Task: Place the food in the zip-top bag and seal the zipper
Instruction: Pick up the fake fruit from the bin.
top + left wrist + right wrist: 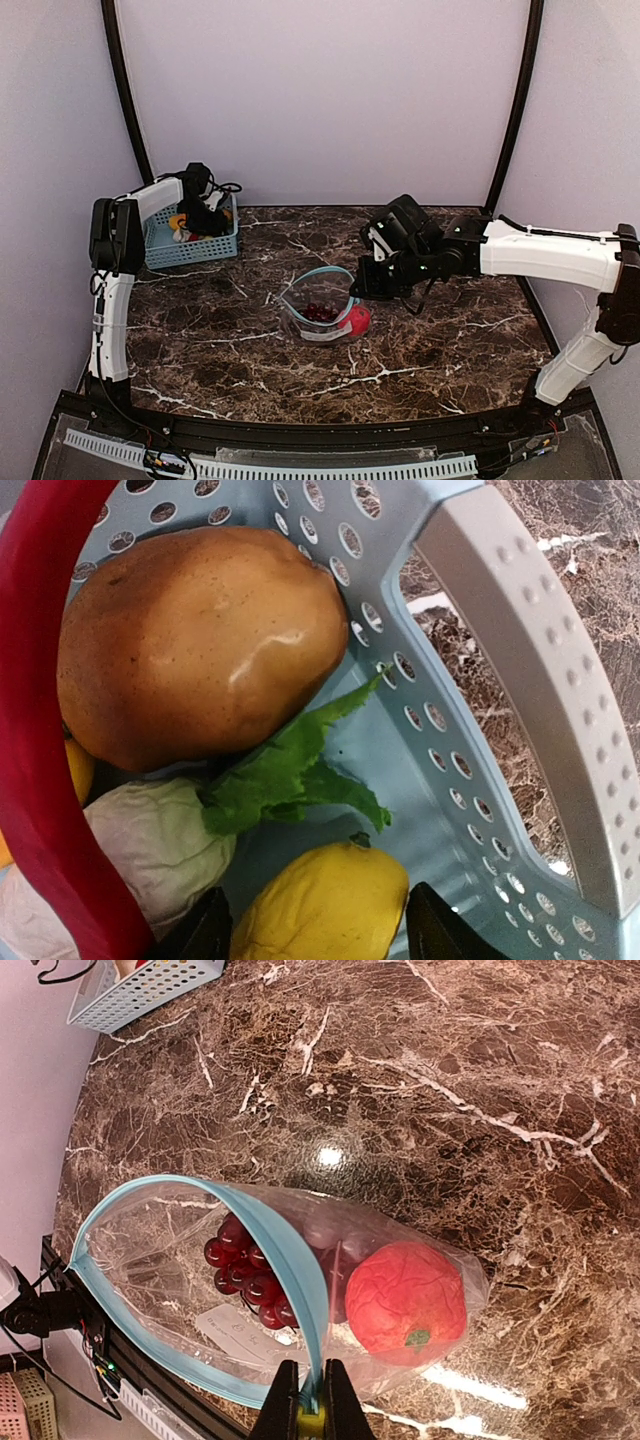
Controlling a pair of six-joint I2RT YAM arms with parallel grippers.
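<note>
The right gripper (pixel 303 1412) pinches the zip-top bag (pixel 160 1290) by its zipper (pixel 306 1270). Well left of it, the left gripper (pixel 318 925) stands spread around the yellow piece (pixel 320 890), perhaps touching.

- The zip-top bag (pixel 150 1235) gapes wide at the zipper (pixel 285 1255); right fingers (pixel 338 1412) pinch one edge; grape bunch (pixel 245 1272) and red fruit (pixel 405 1302) fill its bottom.
- In the basket (pixel 520 630), brown piece (pixel 200 640), green leaf (pixel 285 775) and red band (pixel 35 730) crowd the left fingers (pixel 440 932).

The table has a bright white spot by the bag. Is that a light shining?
Right wrist view: yes, reflected light on the glossy table, just beyond the zip-top bag. Left wrist view: a softer gleam on the brown piece.
</note>
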